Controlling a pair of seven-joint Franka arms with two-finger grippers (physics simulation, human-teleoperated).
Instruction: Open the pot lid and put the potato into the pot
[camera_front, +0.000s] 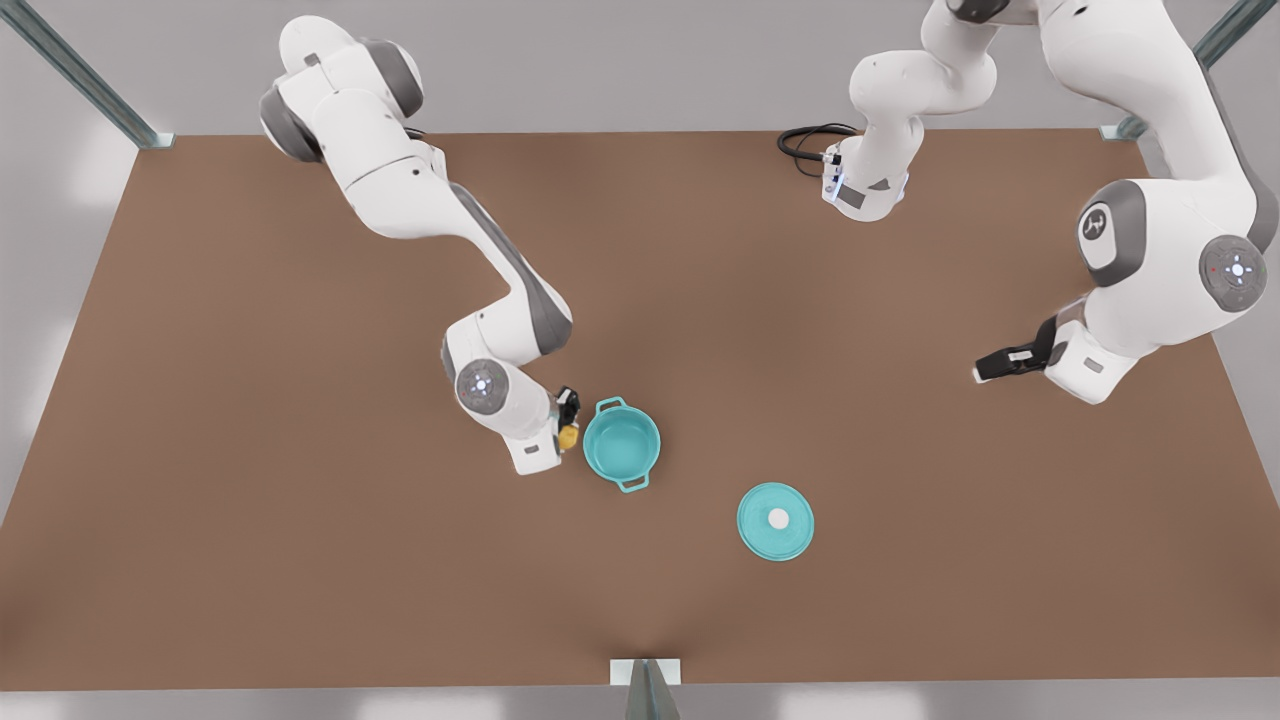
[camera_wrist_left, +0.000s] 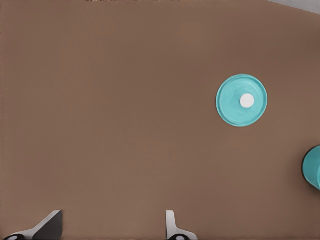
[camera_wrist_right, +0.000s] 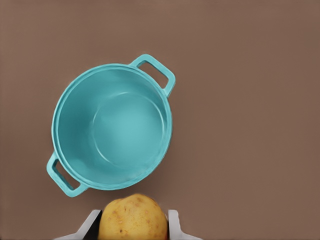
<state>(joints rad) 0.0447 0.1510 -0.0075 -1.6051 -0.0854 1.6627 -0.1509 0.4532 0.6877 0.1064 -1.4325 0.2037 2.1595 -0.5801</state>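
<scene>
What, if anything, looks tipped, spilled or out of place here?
Nothing stands out. The pot stands upright and uncovered, the pot lid lies flat on the table, the right gripper holds the potato beside the pot, and the left gripper waits open.

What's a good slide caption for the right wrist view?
Right gripper holds the potato beside the open, empty pot.

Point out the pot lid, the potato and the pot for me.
pot lid (camera_front: 775, 521), front view, on its teal top beside the white knob.
potato (camera_wrist_right: 132, 219), right wrist view, middle of its yellow skin.
pot (camera_wrist_right: 112, 127), right wrist view, on its bare teal floor.
</scene>
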